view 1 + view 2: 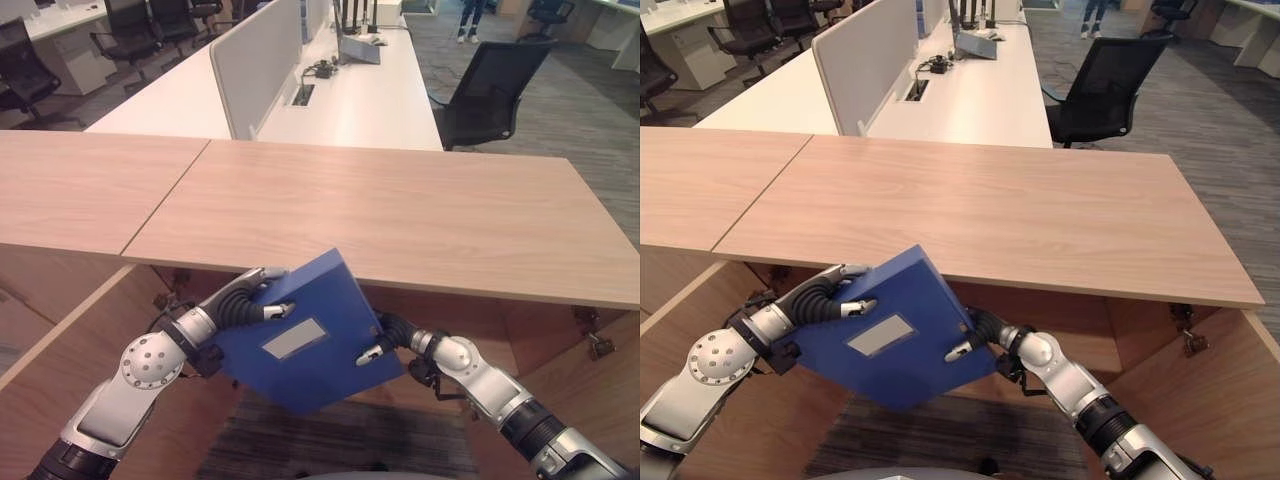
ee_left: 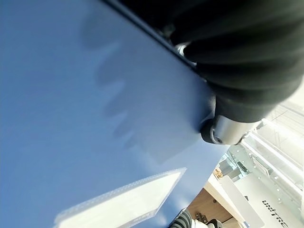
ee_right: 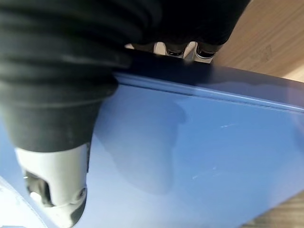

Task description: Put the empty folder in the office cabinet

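Below the near edge of the wooden desk (image 1: 400,215), the tilted blue folder (image 1: 300,335) is held by the left hand (image 1: 245,300) on its left edge, right hand (image 1: 385,340) open around its right.

The left robot hand grips a tilted blue folder (image 1: 305,335), the right open around its edge, below the wooden cabinet top (image 1: 400,215).

Open-plan office. Light wood countertop (image 1: 380,215) across the centre, seam at 9 o'clock. Long white desk (image 1: 350,100) at 12 o'clock, split by a pale divider panel (image 1: 260,60). Black mesh chair (image 1: 490,85) at 1 o'clock; further black chairs (image 1: 150,25) at 11 o'clock. Grey carpet floor (image 1: 590,110) at 2 o'clock. Wooden side panels (image 1: 60,390) at 7 o'clock.
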Controlling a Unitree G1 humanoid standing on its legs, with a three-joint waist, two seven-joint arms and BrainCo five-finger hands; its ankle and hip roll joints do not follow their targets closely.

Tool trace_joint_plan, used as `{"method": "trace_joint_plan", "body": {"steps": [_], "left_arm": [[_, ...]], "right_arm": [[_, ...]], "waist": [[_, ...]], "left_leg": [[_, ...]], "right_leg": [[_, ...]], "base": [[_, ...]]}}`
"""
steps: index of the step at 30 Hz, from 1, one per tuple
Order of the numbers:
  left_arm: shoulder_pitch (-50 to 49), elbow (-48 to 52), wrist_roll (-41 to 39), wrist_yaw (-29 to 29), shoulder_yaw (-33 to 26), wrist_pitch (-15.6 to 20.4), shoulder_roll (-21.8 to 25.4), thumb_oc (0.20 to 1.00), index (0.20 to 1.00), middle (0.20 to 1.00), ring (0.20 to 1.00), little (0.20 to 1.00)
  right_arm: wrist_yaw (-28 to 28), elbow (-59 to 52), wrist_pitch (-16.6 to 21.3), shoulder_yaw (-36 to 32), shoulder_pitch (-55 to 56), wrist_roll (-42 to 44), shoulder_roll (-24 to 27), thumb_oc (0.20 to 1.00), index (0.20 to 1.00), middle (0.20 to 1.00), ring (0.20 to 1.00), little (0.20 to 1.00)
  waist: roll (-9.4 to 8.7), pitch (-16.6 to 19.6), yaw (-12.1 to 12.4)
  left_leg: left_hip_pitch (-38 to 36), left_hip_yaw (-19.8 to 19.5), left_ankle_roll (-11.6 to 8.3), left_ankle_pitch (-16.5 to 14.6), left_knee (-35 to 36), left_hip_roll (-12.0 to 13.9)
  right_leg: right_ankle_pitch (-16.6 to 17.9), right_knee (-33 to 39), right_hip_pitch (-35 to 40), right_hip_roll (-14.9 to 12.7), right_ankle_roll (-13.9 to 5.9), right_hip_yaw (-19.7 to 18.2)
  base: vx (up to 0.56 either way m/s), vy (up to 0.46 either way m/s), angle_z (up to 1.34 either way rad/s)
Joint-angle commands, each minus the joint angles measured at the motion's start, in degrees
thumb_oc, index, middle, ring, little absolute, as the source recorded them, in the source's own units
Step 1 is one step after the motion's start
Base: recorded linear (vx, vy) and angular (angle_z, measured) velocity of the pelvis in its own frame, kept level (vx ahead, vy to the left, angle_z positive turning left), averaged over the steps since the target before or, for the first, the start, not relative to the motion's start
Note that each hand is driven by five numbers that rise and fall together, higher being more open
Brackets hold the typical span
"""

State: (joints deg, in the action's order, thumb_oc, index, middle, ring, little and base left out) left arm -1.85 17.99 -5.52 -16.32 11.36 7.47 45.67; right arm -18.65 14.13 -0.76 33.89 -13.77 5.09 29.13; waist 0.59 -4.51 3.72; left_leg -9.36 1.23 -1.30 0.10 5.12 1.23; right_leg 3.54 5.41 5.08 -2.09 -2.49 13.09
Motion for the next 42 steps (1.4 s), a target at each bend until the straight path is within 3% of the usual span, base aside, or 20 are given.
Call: {"method": "trace_joint_plan", "body": {"steps": [1, 4, 5, 6, 10, 14, 15, 17, 19, 21, 23, 24, 28, 29, 31, 32, 33, 34, 36, 42], "left_arm": [[11.63, 2.72, -0.27, 7.4, 4.22, 7.16, -3.92, 0.2, 0.2, 0.2, 0.2, 0.2], [15.59, 1.79, 1.45, 8.31, 6.83, 7.5, -5.4, 0.2, 0.2, 0.2, 0.2, 0.2], [17.28, 1.9, 0.83, 8.44, 8.23, 7.68, -6.36, 0.2, 0.2, 0.2, 0.2, 0.2], [18.18, 2.0, -0.01, 8.61, 8.97, 7.82, -6.89, 0.2, 0.2, 0.2, 0.2, 0.2], [18.73, 2.61, -3.56, 8.66, 9.84, 7.89, -8.28, 0.2, 0.2, 0.2, 0.2, 0.2], [18.27, 2.41, -10.14, 8.02, 11.19, 7.02, -10.72, 0.2, 0.2, 0.2, 0.2, 0.2], [17.49, 1.81, -13.12, 7.4, 11.52, 6.47, -11.39, 0.2, 0.2, 0.2, 0.2, 0.2], [16.82, 1.2, -14.79, 6.95, 11.63, 5.89, -11.74, 0.2, 0.2, 0.2, 0.2, 0.2], [14.58, -0.73, -17.87, 5.83, 11.82, 4.52, -12.4, 0.2, 0.2, 0.2, 0.2, 0.2], [13.67, -1.16, -18.91, 5.44, 11.72, 4.05, -12.61, 0.213, 0.213, 0.213, 0.213, 0.213], [11.35, -2.37, -20.9, 4.78, 11.43, 3.1, -12.96, 0.812, 0.812, 0.812, 0.812, 0.812], [10.13, -3.17, -21.63, 4.2, 11.14, 2.57, -12.84, 1.0, 1.0, 1.0, 1.0, 1.0], [5.55, -4.41, -22.23, 2.17, 9.4, 1.08, -11.19, 1.0, 1.0, 1.0, 1.0, 1.0], [4.15, -5.42, -22.17, 1.79, 9.01, 1.27, -10.97, 1.0, 1.0, 1.0, 1.0, 1.0], [2.37, -6.08, -21.85, -1.13, 7.56, 0.08, -8.48, 1.0, 1.0, 1.0, 1.0, 1.0], [1.6, -6.18, -22.25, -3.31, 8.32, -1.37, -7.32, 1.0, 1.0, 1.0, 1.0, 1.0], [-1.27, -4.47, -20.8, -3.59, 6.68, -0.96, -4.78, 1.0, 1.0, 1.0, 1.0, 1.0], [-1.79, -6.12, -18.96, -5.85, 7.94, -0.84, -1.36, 1.0, 1.0, 1.0, 1.0, 1.0], [-2.68, -7.24, -17.63, -6.83, 8.13, -0.84, 0.32, 1.0, 1.0, 1.0, 1.0, 1.0], [-4.56, -14.47, -15.17, -6.72, 7.39, -2.12, -1.39, 1.0, 1.0, 1.0, 1.0, 1.0]], "right_arm": [[-1.48, -1.91, 2.73, 7.86, -5.51, 4.28, -7.71, 1.0, 1.0, 1.0, 1.0, 1.0], [-1.52, -2.46, 2.5, 9.16, -6.08, 7.14, -8.43, 1.0, 1.0, 1.0, 1.0, 1.0], [-1.32, -2.24, 2.48, 9.75, -6.4, 9.09, -9.25, 0.765, 0.765, 0.765, 0.765, 0.765], [-0.97, -2.06, 2.58, 9.92, -6.44, 10.06, -9.64, 0.219, 0.219, 0.219, 0.219, 0.219], [-0.07, -1.61, 3.02, 10.13, -5.79, 12.82, -10.86, 0.2, 0.2, 0.2, 0.2, 0.2], [1.74, 1.95, 2.59, 8.96, -2.66, 22.92, -14.34, 0.2, 0.2, 0.2, 0.2, 0.2], [1.89, 3.7, 1.85, 8.1, -0.36, 29.53, -16.09, 0.2, 0.2, 0.2, 0.2, 0.2], [2.17, 4.25, 1.63, 7.61, 1.08, 33.19, -16.88, 0.2, 0.2, 0.2, 0.2, 0.2], [2.34, 5.65, 0.64, 5.34, 5.75, 42.99, -18.4, 0.2, 0.2, 0.2, 0.2, 0.2], [2.39, 6.07, 0.71, 4.79, 6.58, 44.23, -18.54, 0.2, 0.2, 0.2, 0.2, 0.2], [2.75, 6.8, 0.78, 2.89, 8.29, 46.11, -18.5, 0.2, 0.2, 0.2, 0.2, 0.2], [2.91, 7.27, 1.02, 1.67, 9.2, 46.13, -17.95, 0.2, 0.2, 0.2, 0.2, 0.2], [3.39, 9.58, 1.73, -1.93, 11.38, 41.35, -15.14, 0.2, 0.2, 0.2, 0.2, 0.2], [3.12, 9.82, 2.69, -2.82, 12.88, 35.84, -12.68, 0.2, 0.2, 0.2, 0.2, 0.2], [3.22, 15.69, 1.58, -4.88, 15.75, 16.64, -8.35, 0.2, 0.2, 0.2, 0.2, 0.2], [5.62, 22.65, 1.15, -4.35, 11.86, 7.13, -9.02, 0.2, 0.2, 0.2, 0.2, 0.2], [6.35, 22.71, 0.8, -5.62, 11.36, -0.67, -7.61, 0.2, 0.2, 0.2, 0.2, 0.2], [7.11, 33.06, 0.21, -8.18, 9.44, -0.5, -8.12, 0.2, 0.2, 0.2, 0.2, 0.2], [6.92, 34.6, 0.49, -9.81, 10.94, -0.18, -7.2, 0.2, 0.2, 0.2, 0.2, 0.2], [7.85, 50.62, -0.21, -13.72, 9.89, 4.4, -10.8, 0.2, 0.2, 0.2, 0.2, 0.2]], "waist": [[-3.18, 1.61, -0.62], [-3.19, 1.55, -0.8], [-3.15, 1.55, -0.8], [-3.17, 1.49, -0.79], [-3.07, 1.49, -0.89], [-2.84, 1.39, -1.13], [-2.7, 1.35, -1.24], [-2.69, 1.38, -1.32], [-2.64, 1.17, -1.52], [-2.6, 1.17, -1.54], [-2.56, 1.06, -1.68], [-2.55, 1.04, -1.75], [-2.46, 1.05, -1.83], [-2.51, 1.02, -2.0], [-2.47, 0.91, -2.46], [-2.24, 0.93, -2.19], [-2.22, 1.01, -2.0], [-1.95, 1.19, -1.85], [-2.02, 1.19, -2.01], [-1.82, 0.89, -1.75]], "left_leg": [[1.22, 0.36, 0.1, -3.88, -0.12, -0.48], [1.28, 0.37, 0.06, -3.79, -0.12, -0.5], [1.32, 0.42, 0.04, -3.77, -0.12, -0.51], [1.35, 0.46, 0.03, -3.78, -0.12, -0.5], [1.31, 0.62, 0.03, -3.83, -0.12, -0.54], [1.28, 0.78, 0.07, -3.71, -0.12, -0.6], [1.28, 0.84, 0.04, -3.7, -0.12, -0.61], [1.29, 0.89, 0.0, -3.71, -0.12, -0.61], [1.28, 0.97, -0.13, -3.65, -0.12, -0.63], [1.26, 1.0, -0.17, -3.66, -0.12, -0.65], [1.27, 1.04, -0.21, -3.61, -0.12, -0.64], [1.24, 1.05, -0.22, -3.61, -0.12, -0.65], [1.22, 1.04, -0.23, -3.65, -0.12, -0.64], [1.24, 0.99, -0.23, -3.66, -0.12, -0.68], [1.25, 1.08, -0.22, -3.78, -0.12, -0.64], [1.37, 0.93, -0.11, -3.82, -0.12, -0.61], [1.49, 0.74, 0.02, -3.82, -0.12, -0.6], [1.44, 0.63, 0.1, -3.83, -0.12, -0.66], [1.46, 0.75, 0.07, -3.8, -0.12, -0.64], [1.48, 0.28, 0.24, -3.74, -0.12, -0.69]], "right_leg": [[-6.62, -0.41, 4.11, -1.27, -3.09, 0.46], [-6.6, -0.41, 4.05, -1.26, -3.11, 0.5], [-6.53, -0.41, 4.01, -1.29, -3.15, 0.63], [-6.48, -0.41, 3.97, -1.33, -3.18, 0.65], [-6.43, -0.41, 3.95, -1.4, -3.21, 0.66], [-6.28, -0.41, 3.89, -1.42, -3.21, 0.66], [-6.2, -0.41, 3.88, -1.45, -3.2, 0.73], [-6.16, -0.41, 3.86, -1.47, -3.2, 0.74], [-6.13, -0.41, 3.87, -1.42, -3.23, 0.76], [-6.12, -0.41, 3.87, -1.42, -3.24, 0.83], [-6.09, -0.41, 3.85, -1.43, -3.25, 0.85], [-6.07, -0.41, 3.85, -1.42, -3.25, 0.82], [-6.02, -0.41, 3.8, -1.41, -3.29, 0.86], [-6.05, -0.41, 3.8, -1.41, -3.36, 0.9], [-5.95, -0.41, 3.71, -1.4, -3.49, 0.92], [-5.96, -0.41, 3.66, -1.41, -3.45, 0.9], [-5.99, -0.41, 3.57, -1.41, -3.49, 0.89], [-6.02, -0.41, 3.62, -1.31, -3.57, 0.74], [-6.03, -0.41, 3.58, -1.25, -3.58, 0.64], [-6.23, -0.41, 3.63, -1.04, -3.51, 0.72]], "base": [[0.0, 0.0, 0.0], [0.0, 0.0, 0.0], [0.0, 0.0, 0.0], [0.0, 0.0, 0.0], [0.0, 0.002, -0.01], [0.0, 0.0, 0.0], [0.0, 0.0, 0.0], [0.0, 0.0, 0.0], [0.0, 0.0, 0.0], [0.0, 0.0, 0.0], [0.0, 0.0, 0.0], [0.0, 0.0, 0.0], [0.0, 0.0, 0.0], [0.0, 0.0, 0.0], [0.0, 0.0, 0.0], [0.02, -0.003, -0.13], [0.03, 0.01, -0.11], [0.03, 0.007, -0.07], [0.01, -0.002, 0.13], [0.0, -0.007, 0.0]]}}
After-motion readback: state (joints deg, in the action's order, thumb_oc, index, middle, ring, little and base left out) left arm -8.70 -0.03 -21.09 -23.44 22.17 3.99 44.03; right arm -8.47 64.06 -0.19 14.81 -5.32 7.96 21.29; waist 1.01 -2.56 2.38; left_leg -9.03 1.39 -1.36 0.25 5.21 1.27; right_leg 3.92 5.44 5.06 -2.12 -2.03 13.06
